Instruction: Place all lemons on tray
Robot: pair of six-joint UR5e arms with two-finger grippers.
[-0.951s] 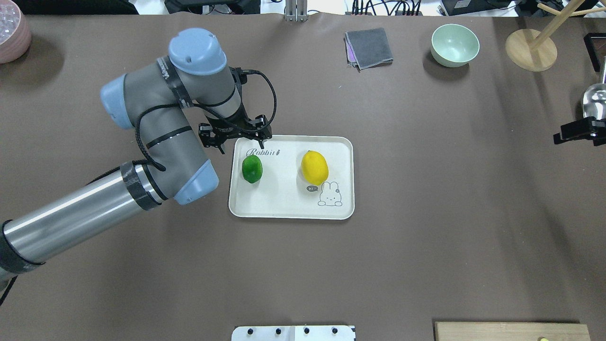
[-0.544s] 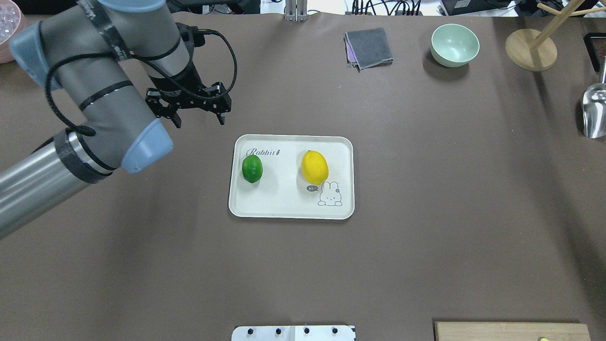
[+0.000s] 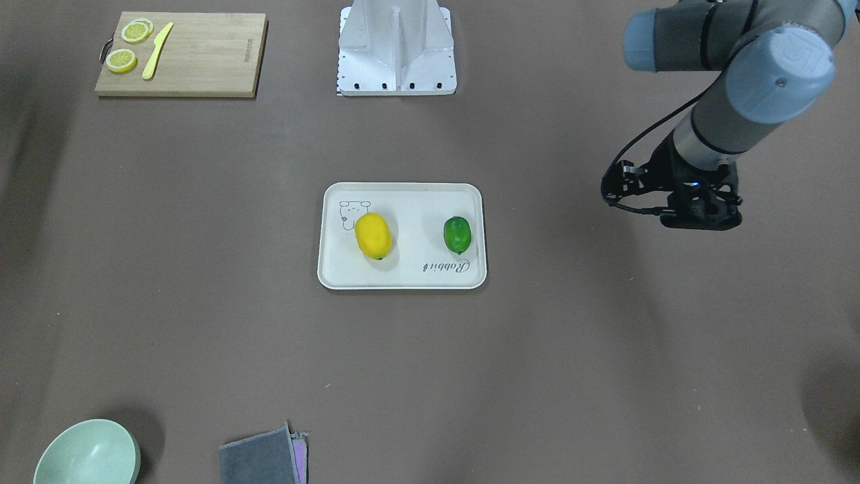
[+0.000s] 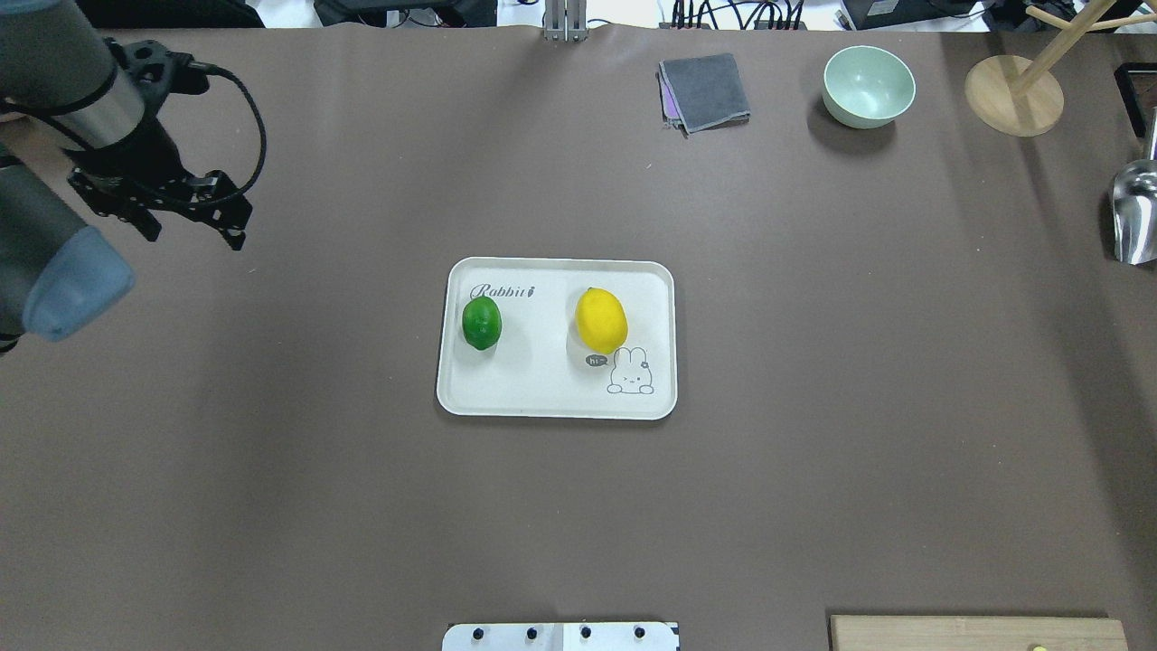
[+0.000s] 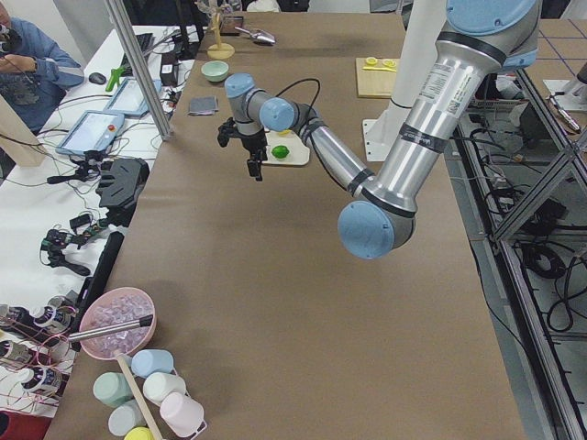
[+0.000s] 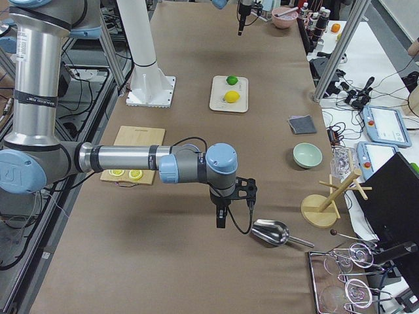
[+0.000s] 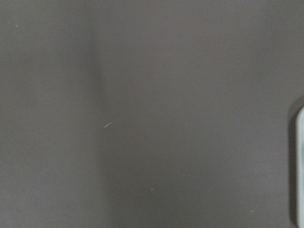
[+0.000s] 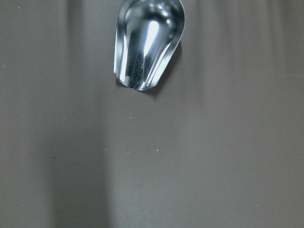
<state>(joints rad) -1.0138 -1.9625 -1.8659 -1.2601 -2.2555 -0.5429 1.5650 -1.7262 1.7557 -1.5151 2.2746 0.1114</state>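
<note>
The off-white tray point(image 4: 556, 398) lies at the middle of the table. On it lie the yellow lemon point(image 4: 601, 320) and the smaller green lemon point(image 4: 481, 322), apart from each other. They also show in the front view: tray point(image 3: 403, 275), yellow lemon point(image 3: 373, 235), green lemon point(image 3: 457, 234). My left gripper point(image 4: 192, 233) is open and empty, well to the left of the tray, above bare table. The tray's edge point(image 7: 300, 166) shows at the right of the left wrist view. My right gripper point(image 6: 221, 219) shows only in the right side view, near the scoop; it is open and empty.
A metal scoop point(image 4: 1134, 212) lies at the right edge. A mint bowl point(image 4: 869, 86), a grey cloth point(image 4: 704, 91) and a wooden stand point(image 4: 1012, 95) sit at the back. A bamboo cutting board point(image 3: 201, 54) with lemon slices point(image 3: 121, 60) is near the robot base point(image 3: 396, 47).
My left arm has swung away from the tray's back left corner to the far left, gripper still open. The right gripper has left the overhead view's right edge.
</note>
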